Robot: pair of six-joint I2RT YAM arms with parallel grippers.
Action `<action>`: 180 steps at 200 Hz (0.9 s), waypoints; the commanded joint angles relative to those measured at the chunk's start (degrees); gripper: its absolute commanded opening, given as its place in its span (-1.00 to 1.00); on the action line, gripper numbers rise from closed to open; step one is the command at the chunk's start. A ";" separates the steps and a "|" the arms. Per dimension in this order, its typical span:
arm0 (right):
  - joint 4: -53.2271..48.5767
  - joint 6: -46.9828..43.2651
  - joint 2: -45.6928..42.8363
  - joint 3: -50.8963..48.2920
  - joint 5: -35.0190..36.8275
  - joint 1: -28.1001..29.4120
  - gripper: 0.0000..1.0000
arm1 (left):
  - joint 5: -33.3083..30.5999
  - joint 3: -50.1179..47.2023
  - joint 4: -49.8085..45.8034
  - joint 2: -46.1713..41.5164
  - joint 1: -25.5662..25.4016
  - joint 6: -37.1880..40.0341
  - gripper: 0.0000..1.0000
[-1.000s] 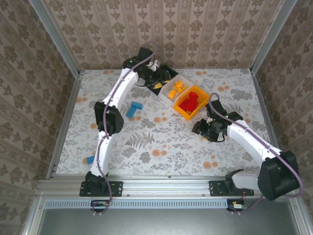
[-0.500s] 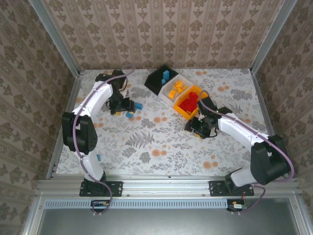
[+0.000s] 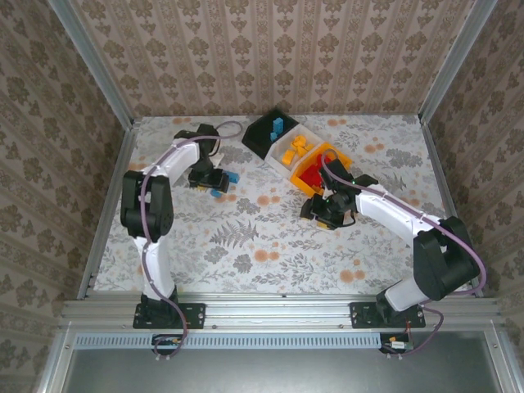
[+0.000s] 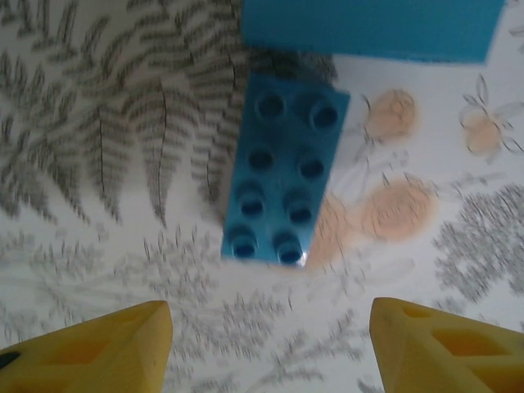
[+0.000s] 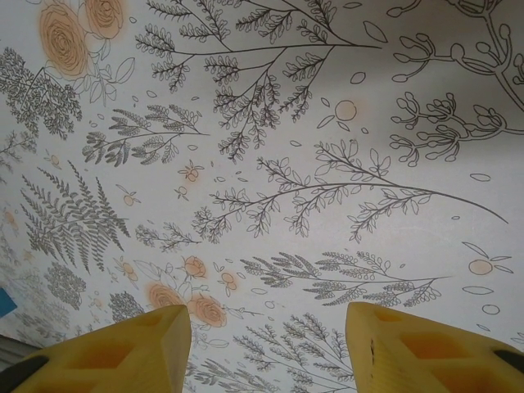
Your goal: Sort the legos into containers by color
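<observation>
The left gripper [image 4: 270, 348] hung over the floral table [image 4: 98, 123], its 2 yellow fingers apart and empty, just short of a blue brick [image 4: 282, 176] lying flat — another blue brick [image 4: 372, 29] at its far end. The right gripper [image 5: 268, 344], fingers likewise apart, held nothing beside the orange-yellow bin [image 3: 344, 158] holding red bricks [image 3: 311, 176].

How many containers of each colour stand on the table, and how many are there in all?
Black bin: 1
White bin: 1
Orange-yellow bin: 1
Total: 3
</observation>
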 commanded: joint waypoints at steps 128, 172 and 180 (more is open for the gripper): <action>-4.39 3.08 -5.46 1.10 4.49 0.40 0.07 | 1.70 6.30 0.28 10.63 -0.25 2.67 -0.05; -3.25 3.04 -4.64 1.22 4.61 0.40 0.08 | 2.37 1.56 0.02 6.47 -0.96 1.02 -0.39; -3.11 2.91 -4.50 1.22 4.63 0.45 0.08 | 2.67 0.04 0.25 5.03 -1.05 0.26 -0.40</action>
